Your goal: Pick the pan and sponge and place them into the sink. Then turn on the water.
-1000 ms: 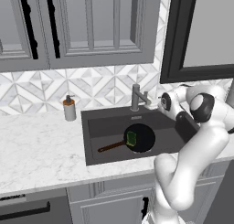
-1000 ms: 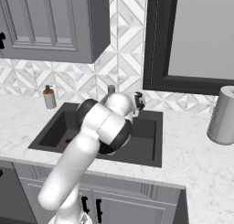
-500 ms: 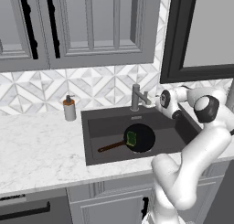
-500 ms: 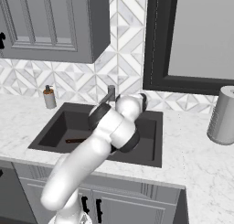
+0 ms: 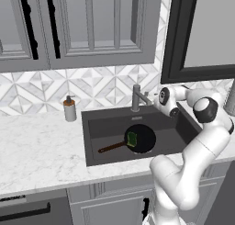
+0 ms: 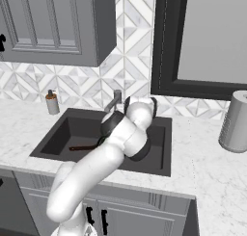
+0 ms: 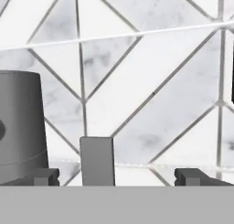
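Sponge (image 5: 132,138) in pan (image 5: 141,138), faucet (image 5: 137,98) before spread hand (image 7: 116,176)

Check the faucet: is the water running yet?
Off. No blue stream falls from the faucet into the sink; the open gripper hovers beside it.

The left base view looks forward and down from behind the arm's left side, with the white marble worktop (image 5: 36,146) in the foreground and the large rectangular dark grey sink (image 5: 106,126) in the middle. The right base view looks from behind the arm's right side over the same sink (image 6: 58,134), worktop (image 6: 207,167) and diamond-patterned grey and white wall tiles (image 6: 130,52). The hand view faces those tiles (image 7: 151,81) from very near, level with a brushed grey metal faucet (image 7: 20,127).
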{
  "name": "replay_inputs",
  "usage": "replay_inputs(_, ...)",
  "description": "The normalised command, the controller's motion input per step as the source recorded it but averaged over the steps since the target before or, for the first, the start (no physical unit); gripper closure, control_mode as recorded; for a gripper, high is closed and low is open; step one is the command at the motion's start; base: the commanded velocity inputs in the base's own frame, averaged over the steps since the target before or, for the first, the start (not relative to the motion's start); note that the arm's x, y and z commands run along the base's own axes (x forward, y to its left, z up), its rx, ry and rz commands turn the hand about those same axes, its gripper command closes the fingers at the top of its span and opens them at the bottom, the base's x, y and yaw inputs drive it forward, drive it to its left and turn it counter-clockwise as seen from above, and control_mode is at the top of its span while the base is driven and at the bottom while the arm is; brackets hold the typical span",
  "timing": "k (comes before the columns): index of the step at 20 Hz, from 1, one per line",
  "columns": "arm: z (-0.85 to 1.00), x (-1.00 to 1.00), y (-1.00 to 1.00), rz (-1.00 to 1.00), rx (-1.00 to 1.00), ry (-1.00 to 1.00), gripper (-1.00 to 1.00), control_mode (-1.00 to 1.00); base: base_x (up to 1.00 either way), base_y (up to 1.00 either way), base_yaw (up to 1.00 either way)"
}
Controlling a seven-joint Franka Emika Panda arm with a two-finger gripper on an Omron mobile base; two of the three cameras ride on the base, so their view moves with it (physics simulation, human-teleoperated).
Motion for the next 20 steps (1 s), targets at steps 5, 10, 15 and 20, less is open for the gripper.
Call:
replay_inputs(5, -0.04, 0.07, 0.0, 0.0, 0.01, 0.0, -1.0, -1.0, 0.0, 0.0, 0.0)
replay_inputs(10, -0.01, 0.07, 0.0, 0.0, 0.0, 0.0, -1.0, -1.0, 0.0, 0.0, 0.0)
replay_inputs(15, -0.04, 0.15, 0.0, 0.0, 0.0, 0.0, -1.0, -1.0, 0.0, 0.0, 0.0)
replay_inputs(20, -0.05, 0.15, 0.0, 0.0, 0.0, 0.0, -1.0, -1.0, 0.0, 0.0, 0.0)
